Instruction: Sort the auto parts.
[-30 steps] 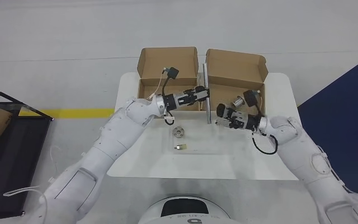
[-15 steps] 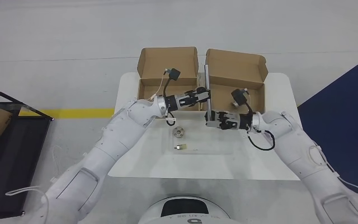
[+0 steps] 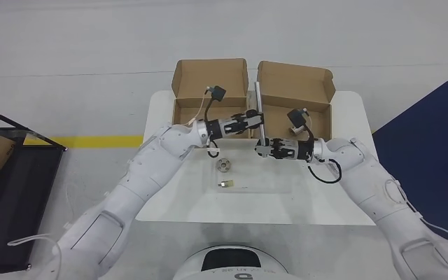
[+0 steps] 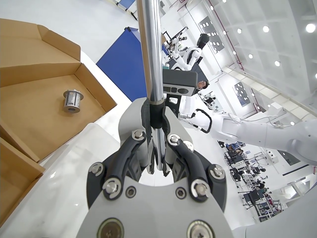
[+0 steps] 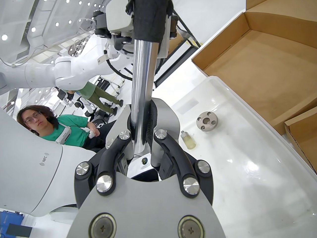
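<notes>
The metal rod (image 4: pixel 149 38) runs off the left wrist view's edge. The little part (image 3: pixel 225 184) at six o'clock from the disc (image 3: pixel 224 165) is yellowish and capped.

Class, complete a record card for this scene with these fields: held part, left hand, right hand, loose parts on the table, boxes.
Held part: metal rod, running along the gap between the boxes
Left hand: shut on the rod
Right hand: shut on the same rod, at the end nearer the robot
Loose on table: round flange; small yellowish capped part
Boxes: open cardboard box beside a second box; a grooved metal cylinder lies in one
</notes>
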`<state>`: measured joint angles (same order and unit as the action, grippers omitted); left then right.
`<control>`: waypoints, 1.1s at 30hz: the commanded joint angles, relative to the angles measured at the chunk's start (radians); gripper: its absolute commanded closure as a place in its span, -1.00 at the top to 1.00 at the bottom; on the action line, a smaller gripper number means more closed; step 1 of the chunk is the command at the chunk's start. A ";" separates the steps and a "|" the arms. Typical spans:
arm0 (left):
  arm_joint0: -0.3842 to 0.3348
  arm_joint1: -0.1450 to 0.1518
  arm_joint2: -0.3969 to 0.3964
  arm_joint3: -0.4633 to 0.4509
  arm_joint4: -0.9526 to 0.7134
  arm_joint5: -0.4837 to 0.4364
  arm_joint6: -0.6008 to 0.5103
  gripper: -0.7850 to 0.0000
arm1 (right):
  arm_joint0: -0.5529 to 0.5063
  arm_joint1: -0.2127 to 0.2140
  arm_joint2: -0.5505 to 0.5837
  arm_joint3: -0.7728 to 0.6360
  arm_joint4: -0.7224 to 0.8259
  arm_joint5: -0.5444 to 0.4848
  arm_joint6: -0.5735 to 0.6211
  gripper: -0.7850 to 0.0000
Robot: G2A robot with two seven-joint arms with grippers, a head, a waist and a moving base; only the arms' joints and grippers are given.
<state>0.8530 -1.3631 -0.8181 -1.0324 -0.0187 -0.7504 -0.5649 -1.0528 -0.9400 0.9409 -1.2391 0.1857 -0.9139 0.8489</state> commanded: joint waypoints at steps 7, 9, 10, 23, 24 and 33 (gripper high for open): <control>0.006 0.001 -0.010 -0.008 0.009 0.001 -0.007 -0.48 | 0.000 -0.001 0.001 0.003 -0.002 0.007 0.001 -1.00; 0.007 0.001 -0.010 -0.011 0.010 0.001 -0.011 1.00 | 0.001 -0.001 0.001 0.002 -0.004 0.008 0.003 -1.00; 0.008 0.000 -0.010 -0.012 0.011 0.000 -0.014 1.00 | 0.001 -0.001 0.001 0.002 -0.005 0.009 0.004 -1.00; 0.012 0.001 -0.028 -0.016 -0.001 -0.021 -0.025 1.00 | 0.001 -0.003 -0.001 0.026 0.046 -0.029 0.028 -1.00; 0.012 0.003 -0.034 -0.015 -0.002 -0.026 -0.023 1.00 | 0.000 -0.002 -0.001 0.028 0.053 -0.030 0.027 -1.00; 0.049 0.038 -0.145 -0.006 -0.035 -0.075 -0.018 1.00 | -0.001 0.034 0.066 0.222 0.074 -0.054 0.004 -1.00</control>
<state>0.8958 -1.3301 -0.9488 -1.0366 -0.0494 -0.8213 -0.5819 -1.0573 -0.9093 0.9988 -1.0477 0.2630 -0.9701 0.8500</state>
